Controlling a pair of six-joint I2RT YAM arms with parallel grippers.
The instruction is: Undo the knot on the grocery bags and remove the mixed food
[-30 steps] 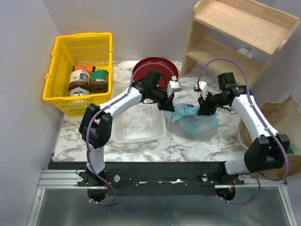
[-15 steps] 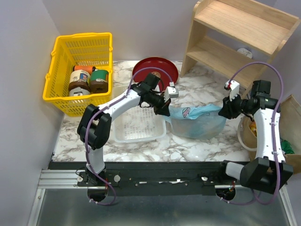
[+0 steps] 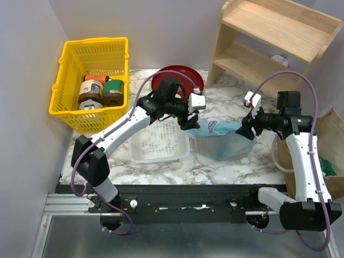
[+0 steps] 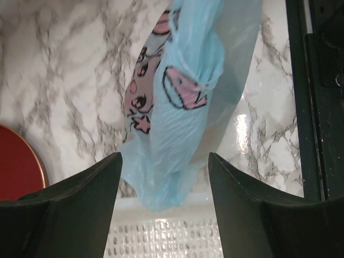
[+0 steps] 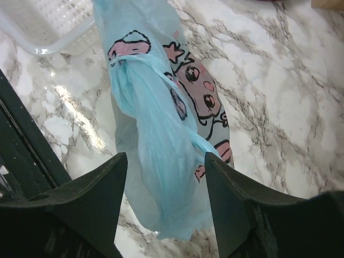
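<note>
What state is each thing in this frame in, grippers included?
Left gripper: open, jaws either side of one bag end, not clamping it.
Right gripper: open, jaws either side of the other end.
Light-blue plastic bag: lying between both grippers, bulging, handles twisted; cannot tell if the knot is undone.
Brown paper bag: upright, top open.
Yellow basket: holding jars.

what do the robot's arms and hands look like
The left arm and right arm have white curved shells with black joints, and a thin purple cable loops along each. A small white box sits near each wrist. The left hand and right hand each have two broad matte black fingers. No markings show.
</note>
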